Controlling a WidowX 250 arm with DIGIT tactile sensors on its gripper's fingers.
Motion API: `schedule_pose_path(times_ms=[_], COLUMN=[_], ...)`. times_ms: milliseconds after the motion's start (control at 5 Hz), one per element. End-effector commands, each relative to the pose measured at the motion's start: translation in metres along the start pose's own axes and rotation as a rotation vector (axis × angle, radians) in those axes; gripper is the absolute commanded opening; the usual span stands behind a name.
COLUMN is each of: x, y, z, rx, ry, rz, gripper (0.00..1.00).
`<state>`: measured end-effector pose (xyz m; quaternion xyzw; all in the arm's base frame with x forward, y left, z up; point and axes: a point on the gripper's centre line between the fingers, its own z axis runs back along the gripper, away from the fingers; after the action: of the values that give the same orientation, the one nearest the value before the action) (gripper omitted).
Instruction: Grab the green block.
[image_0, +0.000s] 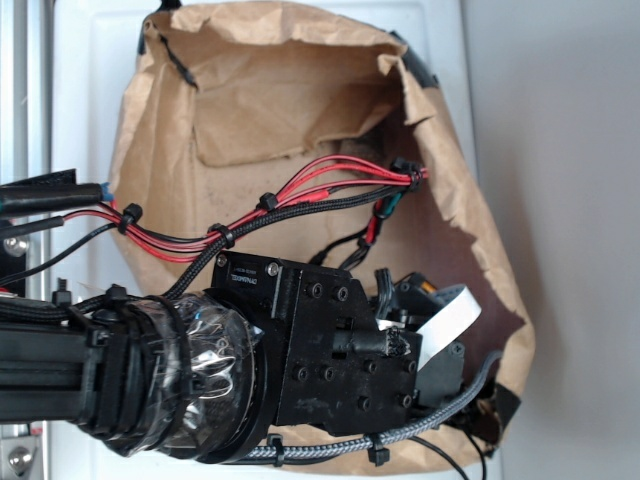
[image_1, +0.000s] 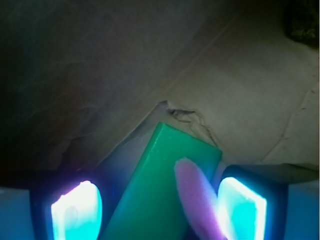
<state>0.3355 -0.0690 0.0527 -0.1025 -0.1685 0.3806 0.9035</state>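
In the wrist view the green block (image_1: 165, 185) lies slanted on the brown paper floor, its far corner pointing up and away. My gripper (image_1: 160, 210) is open and straddles it, the left pad (image_1: 77, 212) standing a little off the block's edge. A pink plush ear (image_1: 197, 200) lies across the block's right side and reaches the right pad (image_1: 242, 207). In the exterior view the block is hidden behind the black wrist housing (image_0: 330, 340), which reaches into the bag.
A crumpled brown paper bag (image_0: 270, 90) surrounds the arm, its right wall close. Red and black cables (image_0: 300, 195) run across its opening. A white ribbon cable (image_0: 447, 325) sits beside the wrist. A torn paper crease (image_1: 187, 115) lies just beyond the block.
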Motion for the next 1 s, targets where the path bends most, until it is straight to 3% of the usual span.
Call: schedule_pose_path(times_ms=[0, 600, 800], x=[-0.013, -0.033, -0.034], y=[-0.026, -0.018, -0.015], z=[0.0, -0.013, -0.018], rx=[-0.072, 0.028, 0.04], ry=[-0.029, -0.007, -0.041], rz=[0.034, -0.075, -0.084], gripper=[1.0, 1.0, 1.0])
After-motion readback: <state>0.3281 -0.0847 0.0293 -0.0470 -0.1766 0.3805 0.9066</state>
